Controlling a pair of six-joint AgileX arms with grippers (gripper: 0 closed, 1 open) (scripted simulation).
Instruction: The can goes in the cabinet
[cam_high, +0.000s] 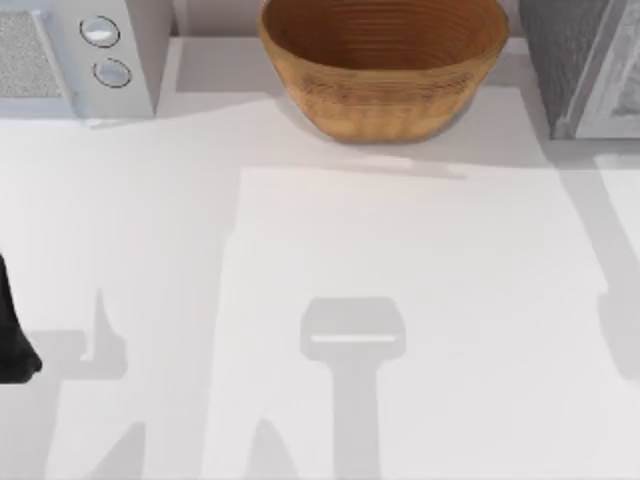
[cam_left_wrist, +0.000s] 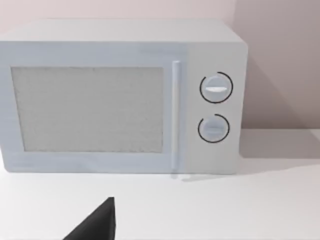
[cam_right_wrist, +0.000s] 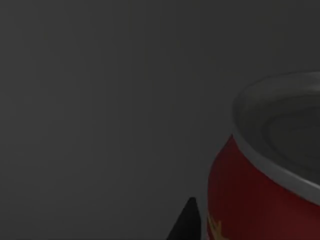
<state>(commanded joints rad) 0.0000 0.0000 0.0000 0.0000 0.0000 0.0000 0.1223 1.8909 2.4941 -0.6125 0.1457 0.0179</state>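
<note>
The can (cam_right_wrist: 260, 195) is red with a silver rim and an orange-yellow mark, and it looms very close in the right wrist view. Plain dark grey lies all around it there. One dark fingertip (cam_right_wrist: 187, 222) of my right gripper shows just beside the can's wall; whether it touches the can is unclear. The cabinet (cam_high: 575, 60), grey and speckled with a lighter framed panel, stands at the table's far right corner in the top view. My left gripper (cam_high: 12, 345) stays parked at the left edge of the table, and one of its fingertips (cam_left_wrist: 97, 222) points toward the white appliance.
A woven brown basket (cam_high: 385, 100) stands at the back middle of the table. A white appliance with two round knobs (cam_high: 105, 50) (cam_left_wrist: 215, 107) occupies the back left corner. Arm shadows fall across the white tabletop (cam_high: 400, 230).
</note>
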